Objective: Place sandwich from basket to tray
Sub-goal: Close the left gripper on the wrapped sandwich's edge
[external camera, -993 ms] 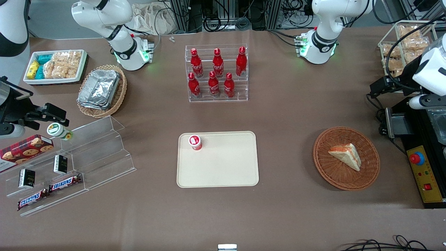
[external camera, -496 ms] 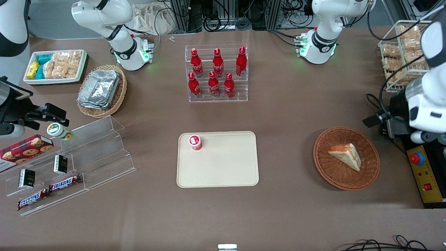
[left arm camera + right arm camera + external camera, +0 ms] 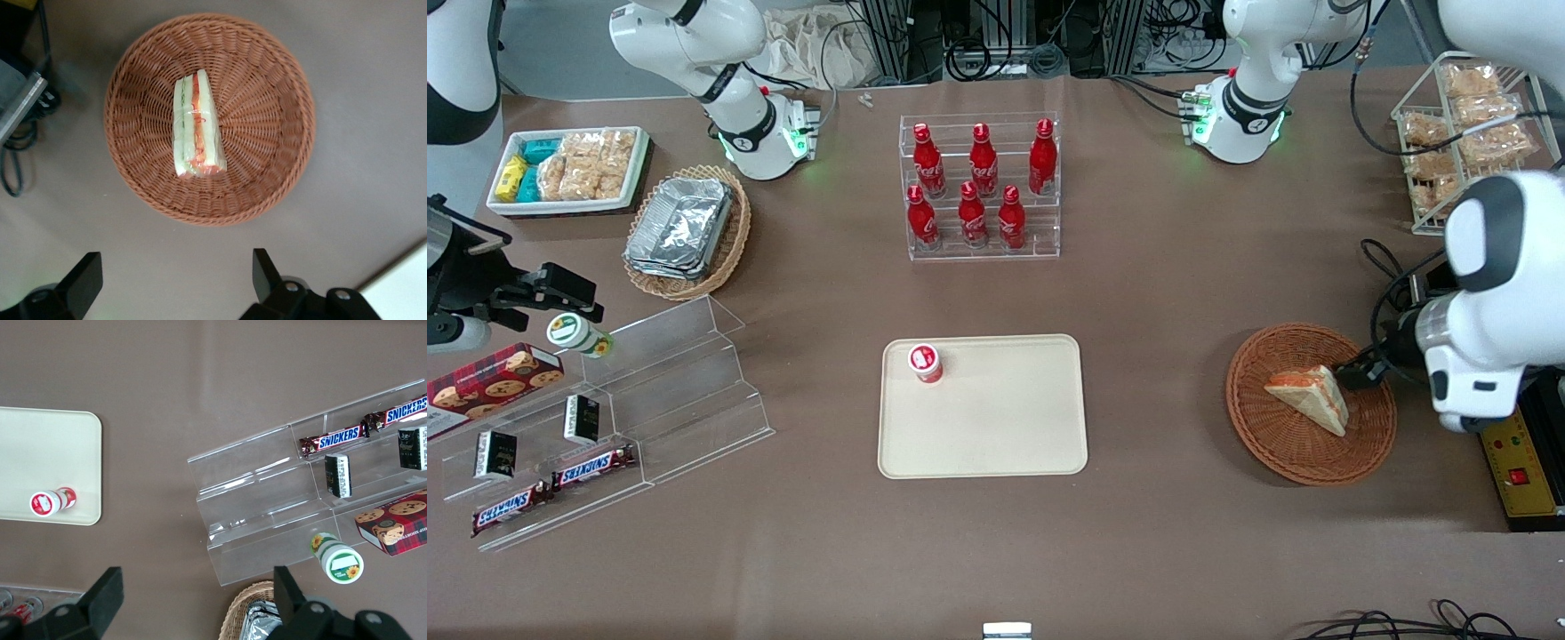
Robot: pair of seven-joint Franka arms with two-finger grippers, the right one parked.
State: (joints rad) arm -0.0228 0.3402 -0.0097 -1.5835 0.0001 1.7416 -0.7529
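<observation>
The sandwich (image 3: pixel 1309 398) (image 3: pixel 195 125), a clear-wrapped white wedge with red-orange and green filling, lies in the round reddish-brown basket (image 3: pixel 1249 418) (image 3: pixel 267 73). My left gripper (image 3: pixel 175 279) hangs open well above the table, with nothing between its fingers. In the front view the gripper (image 3: pixel 1359 373) shows as a dark piece over the basket's rim on the working arm's side, mostly hidden by the white wrist. The cream tray (image 3: pixel 1005 427) lies flat mid-table, toward the parked arm from the basket; one corner of the tray (image 3: pixel 403 287) shows in the left wrist view.
A small red-lidded bottle (image 3: pixel 926 363) stands on the tray. A rack of red cola bottles (image 3: pixel 980 187) stands farther from the front camera. A yellow control box (image 3: pixel 1516 453), black cables (image 3: pixel 15 167) and a wire rack of snack packets (image 3: pixel 1467 133) sit at the working arm's end.
The left arm has swung nearer to the front camera and toward the basket, its wrist ending over the basket's rim. Sandwich, basket and tray have not moved.
</observation>
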